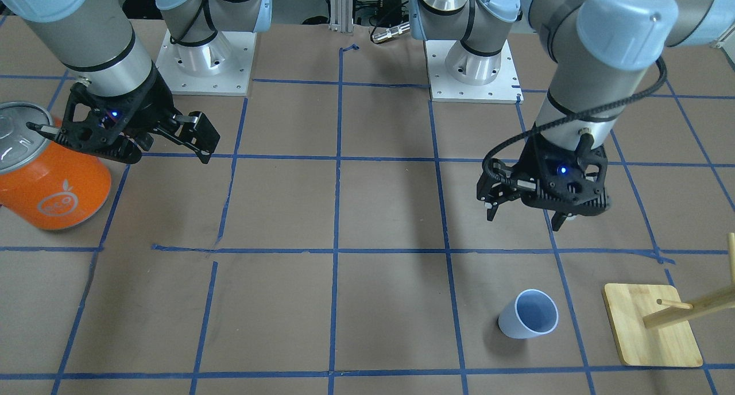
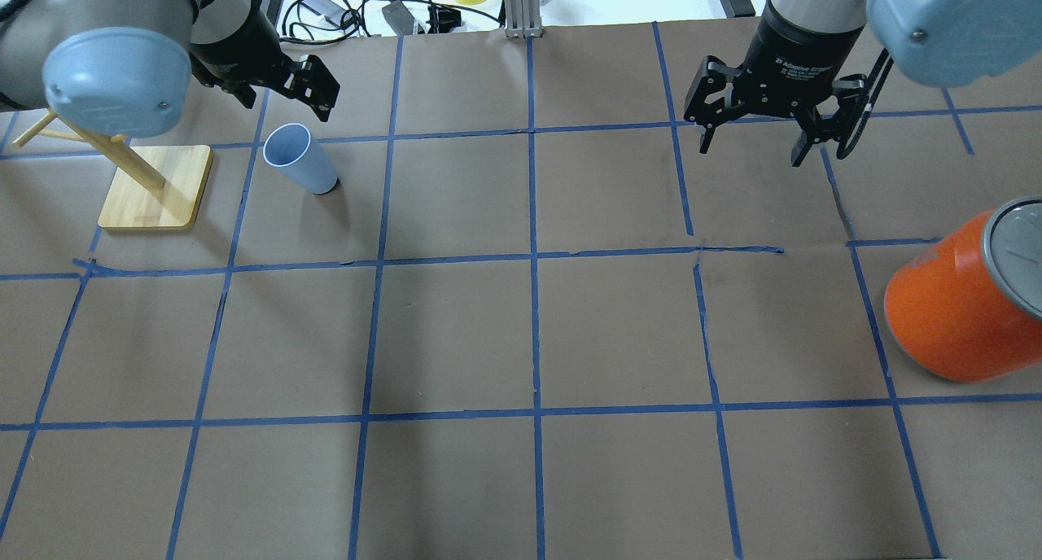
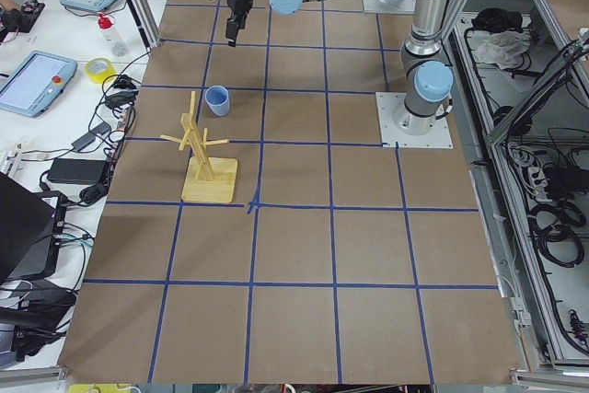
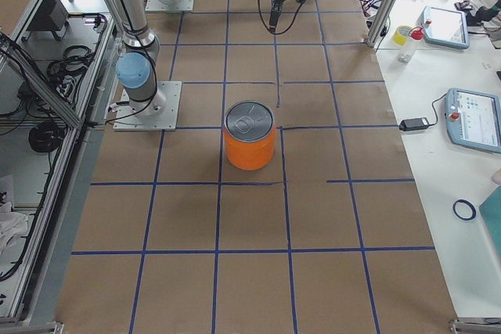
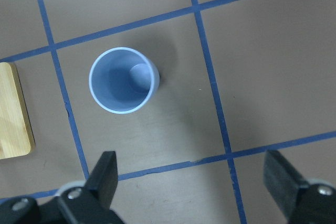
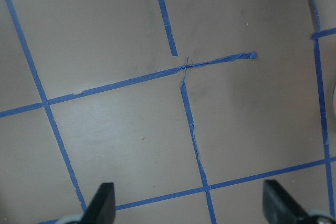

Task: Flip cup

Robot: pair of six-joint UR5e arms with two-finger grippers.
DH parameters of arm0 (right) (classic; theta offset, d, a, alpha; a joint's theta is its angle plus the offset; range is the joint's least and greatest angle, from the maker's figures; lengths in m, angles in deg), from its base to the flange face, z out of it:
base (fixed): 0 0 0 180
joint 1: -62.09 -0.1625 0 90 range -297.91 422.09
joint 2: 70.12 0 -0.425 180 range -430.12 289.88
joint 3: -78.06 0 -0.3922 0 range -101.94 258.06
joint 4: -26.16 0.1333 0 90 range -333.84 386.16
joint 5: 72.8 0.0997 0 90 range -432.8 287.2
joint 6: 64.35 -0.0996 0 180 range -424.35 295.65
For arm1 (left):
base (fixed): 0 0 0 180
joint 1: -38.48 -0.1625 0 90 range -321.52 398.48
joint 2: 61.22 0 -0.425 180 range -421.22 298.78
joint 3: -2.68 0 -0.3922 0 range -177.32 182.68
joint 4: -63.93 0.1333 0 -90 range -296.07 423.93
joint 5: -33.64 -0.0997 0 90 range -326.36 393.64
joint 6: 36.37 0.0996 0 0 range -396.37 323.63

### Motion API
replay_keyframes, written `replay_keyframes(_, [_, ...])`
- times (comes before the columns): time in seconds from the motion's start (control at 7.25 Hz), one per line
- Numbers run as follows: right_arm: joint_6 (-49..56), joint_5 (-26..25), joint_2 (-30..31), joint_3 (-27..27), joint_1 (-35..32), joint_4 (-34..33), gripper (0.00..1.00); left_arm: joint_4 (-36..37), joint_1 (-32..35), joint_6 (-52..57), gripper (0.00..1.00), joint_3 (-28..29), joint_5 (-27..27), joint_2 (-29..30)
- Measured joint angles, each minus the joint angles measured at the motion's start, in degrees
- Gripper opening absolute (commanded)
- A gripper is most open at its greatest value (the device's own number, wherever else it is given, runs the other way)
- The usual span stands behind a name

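The cup is a small pale blue tumbler that stands upright on the brown table with its open mouth up. It also shows in the overhead view, the left side view and the left wrist view. My left gripper is open and empty, and hovers above the table a little to the robot's side of the cup. My right gripper is open and empty, and hovers far off beside the orange can.
A big orange can with a silver top stands at the table's right-arm end. A wooden peg rack on a square base stands close beside the cup. Blue tape lines grid the table.
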Motion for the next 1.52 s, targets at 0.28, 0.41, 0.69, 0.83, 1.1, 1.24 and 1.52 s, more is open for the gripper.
replay_keyframes(0.28, [0.1,0.0,0.0,0.0,0.0,0.0,1.00,-7.7,1.8,-4.9,1.00,0.7,0.0,-5.0])
replay_keyframes(0.41, [0.1,0.0,0.0,0.1,0.0,0.0,1.00,-12.6,2.2,-7.3,1.00,1.2,0.4,-7.0])
replay_keyframes(0.69, [0.2,0.1,0.2,0.0,0.1,0.0,1.00,-17.8,2.4,-8.9,1.00,1.5,0.6,-8.8])
replay_keyframes(0.83, [0.3,0.1,0.7,0.0,0.1,0.0,1.00,-18.4,2.4,-9.1,1.00,1.4,0.7,-9.1])
replay_keyframes(1.1, [0.3,0.2,1.3,0.0,0.1,0.0,1.00,-18.7,2.4,-9.3,1.00,1.3,0.8,-9.3])
replay_keyframes(1.24, [0.3,0.2,1.2,0.0,0.1,0.0,1.00,-18.7,2.4,-9.3,1.00,1.2,0.8,-9.4])
replay_keyframes(1.52, [0.3,0.2,1.1,0.1,0.1,0.0,1.00,-18.7,2.4,-9.3,1.00,1.2,0.6,-9.4])
